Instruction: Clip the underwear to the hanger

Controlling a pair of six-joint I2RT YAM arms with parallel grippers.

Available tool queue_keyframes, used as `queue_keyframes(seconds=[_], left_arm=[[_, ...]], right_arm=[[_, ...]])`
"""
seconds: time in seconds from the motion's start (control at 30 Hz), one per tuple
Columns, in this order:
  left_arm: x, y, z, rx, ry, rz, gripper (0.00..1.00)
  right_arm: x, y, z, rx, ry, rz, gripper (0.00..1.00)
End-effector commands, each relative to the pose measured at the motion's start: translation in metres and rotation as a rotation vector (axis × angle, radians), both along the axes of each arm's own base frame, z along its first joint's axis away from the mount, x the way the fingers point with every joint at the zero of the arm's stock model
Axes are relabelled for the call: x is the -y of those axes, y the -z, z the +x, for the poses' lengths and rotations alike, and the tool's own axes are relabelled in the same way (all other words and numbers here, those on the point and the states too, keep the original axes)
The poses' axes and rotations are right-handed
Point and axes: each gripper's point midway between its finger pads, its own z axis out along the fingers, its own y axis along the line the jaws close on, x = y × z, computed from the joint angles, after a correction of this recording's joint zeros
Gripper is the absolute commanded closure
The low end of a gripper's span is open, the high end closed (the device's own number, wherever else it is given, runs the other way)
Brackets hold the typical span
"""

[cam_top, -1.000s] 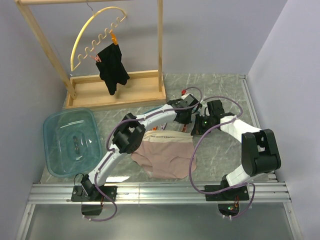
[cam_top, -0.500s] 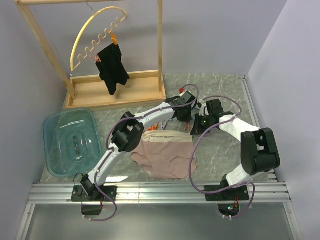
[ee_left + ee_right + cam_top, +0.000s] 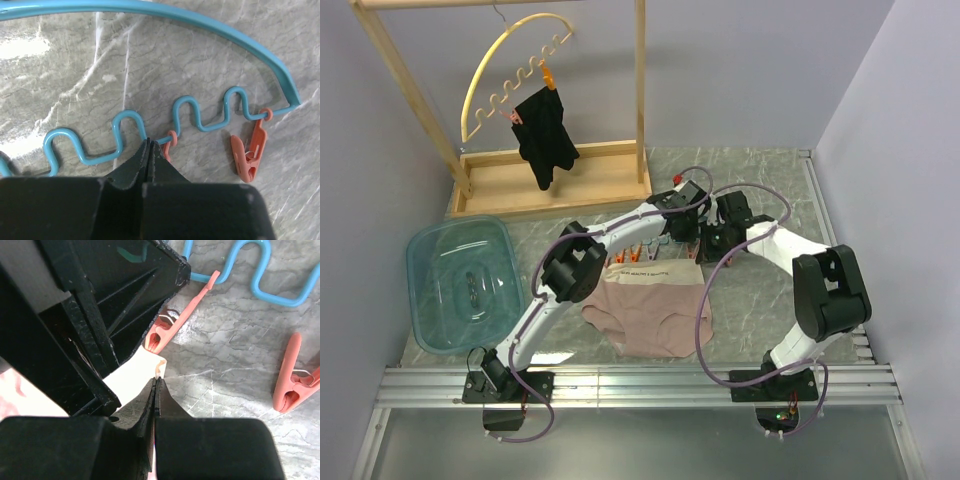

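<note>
The light-blue hanger (image 3: 100, 6) lies flat on the marble table (image 3: 760, 300); the left gripper (image 3: 150, 147) has its jaws pressed together at the hanger's wavy edge, just beside an orange clip (image 3: 168, 145) - whether it pinches that clip I cannot tell; the pink-beige underwear (image 3: 655, 305) lies spread just on the near side of the hanger, waistband toward it; the right gripper (image 3: 156, 390) is clamped on the cream waistband's corner (image 3: 137, 372) - close below the hanger's clips.

Overhead wide; wrist cams close, downward, share hanger (image 3: 125, 114).
</note>
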Motion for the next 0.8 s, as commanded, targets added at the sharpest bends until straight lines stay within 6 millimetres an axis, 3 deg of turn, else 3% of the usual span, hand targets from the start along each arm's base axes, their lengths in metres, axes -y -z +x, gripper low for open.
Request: queue_keyframes(seconds=[0.0,0.13,0.2,0.23,0.4,0.53,0.67,0.77], left_arm=[[0.022,-0.030,-0.001,0.039,0.009,-0.095,1.00],[0.022,-0.027,-0.001,0.028,0.016,-0.098,1.00],[0.020,-0.030,0.000,0.036,0.014,-0.095,0.92],[0.018,-0.031,0.000,0.038,0.012,-0.087,0.73],[0.006,-0.054,0.004,0.103,-0.015,-0.067,0.31],[-0.004,-0.057,-0.001,0.113,-0.016,-0.012,0.28],[-0.009,-0.036,-0.024,0.064,0.016,0.067,0.29],[-0.008,-0.025,-0.026,0.062,0.019,0.104,0.30]], right_arm=[[-0.003,-0.005,0.009,0.044,0.002,-0.041,1.00],[-0.004,-0.012,0.005,0.062,-0.008,-0.031,1.00],[-0.002,-0.016,0.001,0.071,-0.020,-0.035,1.00],[0.001,-0.022,-0.002,0.088,-0.029,-0.035,1.00],[0.004,-0.024,-0.022,0.067,-0.040,0.009,1.00],[0.004,-0.012,-0.033,0.032,-0.025,0.043,1.00],[0.006,-0.010,-0.031,0.015,-0.007,0.077,1.00],[0.006,-0.011,-0.030,0.013,-0.002,0.082,1.00]])
